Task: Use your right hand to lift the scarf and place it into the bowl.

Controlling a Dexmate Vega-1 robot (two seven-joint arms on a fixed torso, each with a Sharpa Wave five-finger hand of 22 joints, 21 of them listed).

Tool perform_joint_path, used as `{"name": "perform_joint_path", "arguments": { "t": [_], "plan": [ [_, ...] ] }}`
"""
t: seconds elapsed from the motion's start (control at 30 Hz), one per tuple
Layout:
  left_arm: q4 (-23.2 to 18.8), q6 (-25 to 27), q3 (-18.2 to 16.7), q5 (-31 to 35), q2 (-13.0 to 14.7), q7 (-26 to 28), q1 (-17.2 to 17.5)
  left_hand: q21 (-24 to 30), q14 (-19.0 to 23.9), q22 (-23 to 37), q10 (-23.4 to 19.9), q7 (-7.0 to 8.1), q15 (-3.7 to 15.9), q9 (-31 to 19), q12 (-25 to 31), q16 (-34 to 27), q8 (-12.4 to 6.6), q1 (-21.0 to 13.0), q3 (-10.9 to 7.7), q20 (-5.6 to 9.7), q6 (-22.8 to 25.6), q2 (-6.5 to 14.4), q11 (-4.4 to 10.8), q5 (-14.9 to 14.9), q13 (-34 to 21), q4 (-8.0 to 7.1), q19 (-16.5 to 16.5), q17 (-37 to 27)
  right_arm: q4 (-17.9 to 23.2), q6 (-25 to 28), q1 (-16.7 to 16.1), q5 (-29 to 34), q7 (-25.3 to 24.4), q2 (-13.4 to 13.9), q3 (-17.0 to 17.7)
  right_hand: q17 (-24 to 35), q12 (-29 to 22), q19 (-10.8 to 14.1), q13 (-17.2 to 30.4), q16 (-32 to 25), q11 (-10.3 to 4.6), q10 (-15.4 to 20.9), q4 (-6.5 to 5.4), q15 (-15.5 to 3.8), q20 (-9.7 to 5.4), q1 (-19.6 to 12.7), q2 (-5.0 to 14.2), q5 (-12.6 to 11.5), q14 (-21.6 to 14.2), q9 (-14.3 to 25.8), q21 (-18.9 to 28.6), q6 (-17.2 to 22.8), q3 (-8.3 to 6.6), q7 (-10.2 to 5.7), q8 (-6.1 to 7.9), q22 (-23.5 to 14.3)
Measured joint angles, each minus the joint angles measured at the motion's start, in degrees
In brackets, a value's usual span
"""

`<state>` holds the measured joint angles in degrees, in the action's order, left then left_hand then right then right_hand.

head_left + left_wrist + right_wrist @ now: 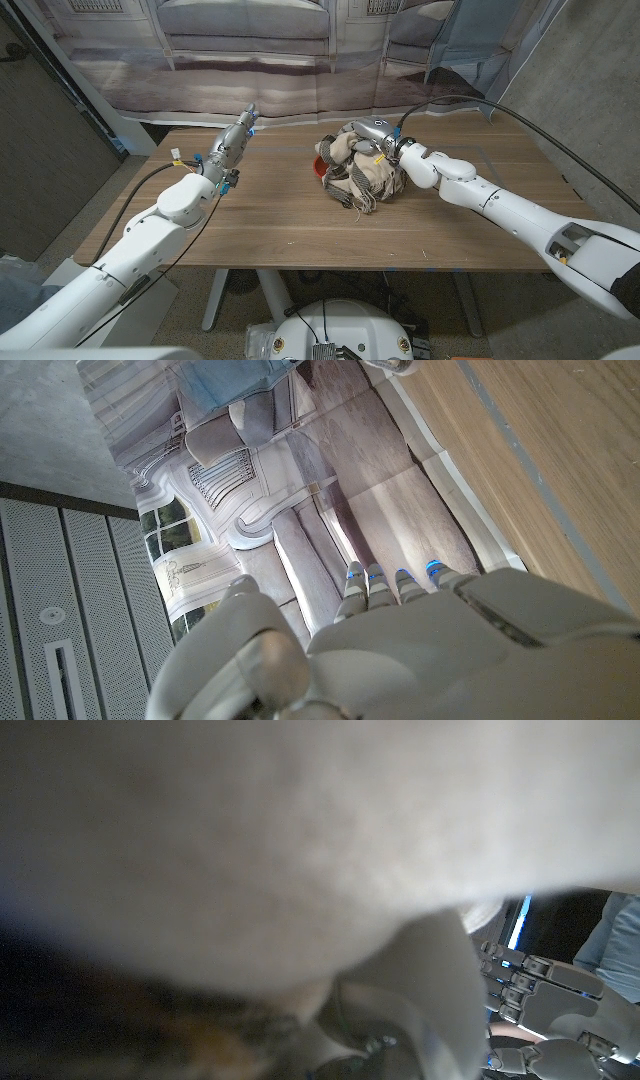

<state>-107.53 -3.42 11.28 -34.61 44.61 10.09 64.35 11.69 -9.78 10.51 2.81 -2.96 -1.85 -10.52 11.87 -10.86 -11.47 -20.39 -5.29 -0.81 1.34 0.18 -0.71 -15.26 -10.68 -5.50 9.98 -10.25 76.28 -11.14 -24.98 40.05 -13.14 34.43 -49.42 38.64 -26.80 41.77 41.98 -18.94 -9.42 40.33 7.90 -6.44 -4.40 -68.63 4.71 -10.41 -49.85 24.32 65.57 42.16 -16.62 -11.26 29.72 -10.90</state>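
A beige and brown scarf (356, 170) hangs bunched in a heap at the table's far middle. It drapes over a red-orange bowl (317, 166), of which just a piece of the rim peeks out on the left side. My right hand (373, 134) grips the scarf from above, fingers buried in the cloth. In the right wrist view, blurred beige scarf (300, 840) presses close against the camera, with the hand's fingers (525, 995) beside it. My left hand (233, 146) is held above the table's far left, fingers straight, holding nothing.
The wooden table (290, 220) has bare board in front of the scarf and between the arms. A printed backdrop (250, 60) hangs behind the far edge. In the left wrist view, the left hand's fingertips (395, 575) point at that backdrop past the table edge.
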Motion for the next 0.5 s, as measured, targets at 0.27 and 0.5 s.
{"name": "perform_joint_path", "arguments": {
  "t": [0.27, 0.5],
  "plan": [
    [0.6, 0.0, 0.2, -0.1, -0.2, -0.2, -0.3, 0.0, 0.0, 0.0, 0.0, 0.0, 0.0, 0.0, 0.0, 0.0, 0.0, 0.0, 0.25, 0.0, 0.0, 0.0, 0.0, 0.0, 0.0, -0.25, 0.0, 0.0, -1.1, 0.0, 1.1, 0.9, 1.0, -0.2, -1.4, 0.0, 0.2, -0.2, 0.1, 0.4, -0.11, 0.1, 0.22, 0.01, 0.2, 0.0, 0.0, 0.0, 0.0, 0.0, 0.0, 0.0, -0.23, 0.0, 0.18, 0.0],
    [0.9, -0.1, 0.4, -0.2, -0.1, -0.5, -0.8, 0.0, 0.0, 0.0, 0.0, -0.22, 0.0, 0.0, 0.0, 0.0, 0.0, -0.2, 0.25, 0.0, 0.2, 0.2, 0.0, 0.0, 0.0, -0.25, 0.0, 0.0, -1.6, 0.1, 1.8, 2.2, 1.6, -0.2, -2.6, 0.0, 0.3, -0.2, 0.1, 0.4, -0.11, 0.1, 0.21, 0.01, 0.2, 0.0, 0.0, 0.1, 0.0, 0.0, 0.0, 0.0, -0.23, 0.01, 0.18, 0.0]
  ]
}}
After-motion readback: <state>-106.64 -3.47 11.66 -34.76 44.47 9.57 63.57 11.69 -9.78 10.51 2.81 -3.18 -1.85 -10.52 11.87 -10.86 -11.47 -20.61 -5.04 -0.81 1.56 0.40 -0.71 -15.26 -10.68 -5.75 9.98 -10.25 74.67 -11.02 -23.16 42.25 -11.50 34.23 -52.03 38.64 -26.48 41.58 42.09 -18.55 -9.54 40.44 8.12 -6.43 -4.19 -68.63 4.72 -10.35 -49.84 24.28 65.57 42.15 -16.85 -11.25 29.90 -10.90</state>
